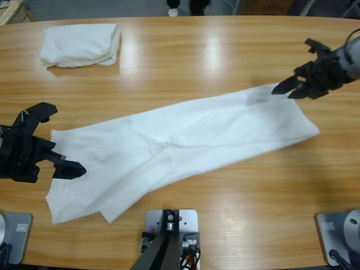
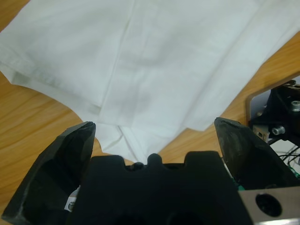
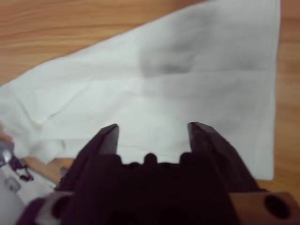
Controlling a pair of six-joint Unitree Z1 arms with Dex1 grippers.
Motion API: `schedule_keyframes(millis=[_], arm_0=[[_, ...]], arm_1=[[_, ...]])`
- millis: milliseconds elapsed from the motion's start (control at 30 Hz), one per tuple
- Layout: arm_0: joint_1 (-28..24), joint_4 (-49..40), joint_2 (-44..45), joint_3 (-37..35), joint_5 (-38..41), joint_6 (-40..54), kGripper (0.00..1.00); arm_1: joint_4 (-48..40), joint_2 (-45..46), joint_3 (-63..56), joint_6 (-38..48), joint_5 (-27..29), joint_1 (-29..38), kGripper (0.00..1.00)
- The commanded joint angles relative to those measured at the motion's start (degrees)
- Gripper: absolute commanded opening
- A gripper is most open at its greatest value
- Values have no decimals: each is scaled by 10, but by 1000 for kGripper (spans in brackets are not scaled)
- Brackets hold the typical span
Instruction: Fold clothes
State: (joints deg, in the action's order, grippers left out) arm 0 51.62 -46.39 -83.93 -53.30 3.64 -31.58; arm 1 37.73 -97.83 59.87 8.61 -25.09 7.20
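A white T-shirt (image 1: 180,149) lies folded lengthwise in a long band across the desk (image 1: 214,50), running from about 8 o'clock to 3 o'clock. The left pincer (image 1: 66,163) sits at 9 o'clock over the shirt's wide end, jaws spread apart with nothing between them. The right pincer (image 1: 284,89) hangs at 2 o'clock just above the shirt's far edge, jaws apart and empty. A second white T-shirt (image 1: 81,44), folded into a small bundle, rests at 11 o'clock, well apart.
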Motion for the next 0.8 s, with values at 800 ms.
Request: schedule_keyframes(millis=[800], arm_0=[[19,2,-5,19,12,-5,987]], arm_1=[[-24,-214,-28,-101,-67,-199,729]])
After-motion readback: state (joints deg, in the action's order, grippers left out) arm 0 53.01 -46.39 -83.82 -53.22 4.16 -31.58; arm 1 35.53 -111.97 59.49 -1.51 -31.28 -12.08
